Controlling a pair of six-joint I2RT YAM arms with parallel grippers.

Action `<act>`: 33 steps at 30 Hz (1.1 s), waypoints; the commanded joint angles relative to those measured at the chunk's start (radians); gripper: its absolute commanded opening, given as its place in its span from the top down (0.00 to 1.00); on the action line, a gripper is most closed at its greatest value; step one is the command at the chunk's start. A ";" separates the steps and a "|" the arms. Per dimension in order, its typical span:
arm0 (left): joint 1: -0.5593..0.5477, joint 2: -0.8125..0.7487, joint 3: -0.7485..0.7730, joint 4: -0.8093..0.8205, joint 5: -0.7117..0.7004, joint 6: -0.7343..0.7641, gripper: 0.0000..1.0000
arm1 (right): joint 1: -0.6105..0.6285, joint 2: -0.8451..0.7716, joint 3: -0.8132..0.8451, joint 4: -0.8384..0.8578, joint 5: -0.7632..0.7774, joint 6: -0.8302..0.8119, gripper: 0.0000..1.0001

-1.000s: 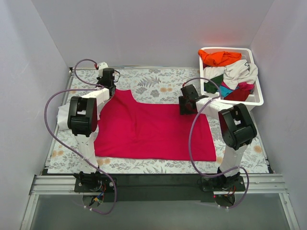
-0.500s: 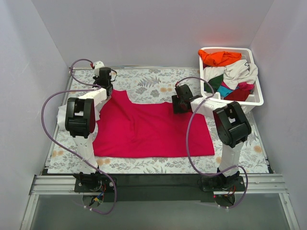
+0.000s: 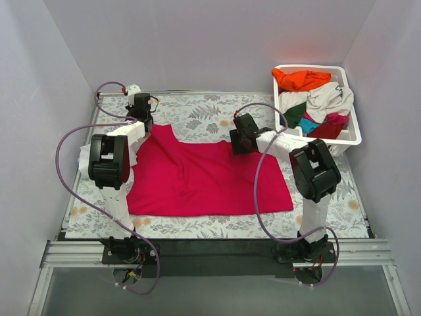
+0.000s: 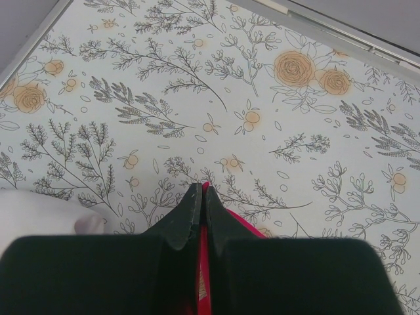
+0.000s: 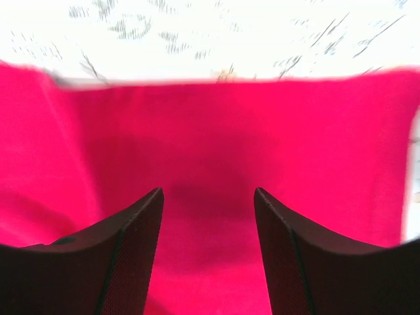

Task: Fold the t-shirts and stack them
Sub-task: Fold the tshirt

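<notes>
Leftward along the shirt's far edge since a second ago, the right gripper (image 3: 237,143) hovers with jaws apart over the large crimson-pink cloth t-shirt (image 3: 204,178), spread on the floral-patterned table (image 3: 197,108); the left gripper (image 4: 200,191) pinches its far left corner.

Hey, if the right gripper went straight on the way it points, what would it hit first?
Probably the large crimson-pink cloth t-shirt spread flat; the right gripper, jaws open, aims straight at it. Depth unclear.
</notes>
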 commanded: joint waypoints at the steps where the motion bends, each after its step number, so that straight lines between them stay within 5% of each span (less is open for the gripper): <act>1: 0.008 -0.102 -0.008 0.020 -0.028 0.013 1.00 | -0.013 -0.013 0.140 -0.079 0.096 -0.023 0.48; 14: 0.011 -0.111 -0.005 0.017 -0.015 0.015 1.00 | -0.137 0.218 0.444 -0.188 0.203 -0.027 0.47; 25: 0.011 -0.119 -0.009 0.014 0.007 -0.007 1.00 | -0.143 0.248 0.461 -0.223 0.337 0.010 0.46; 33: 0.011 -0.128 -0.017 0.019 0.002 -0.010 1.00 | -0.168 0.252 0.407 -0.237 0.291 0.072 0.46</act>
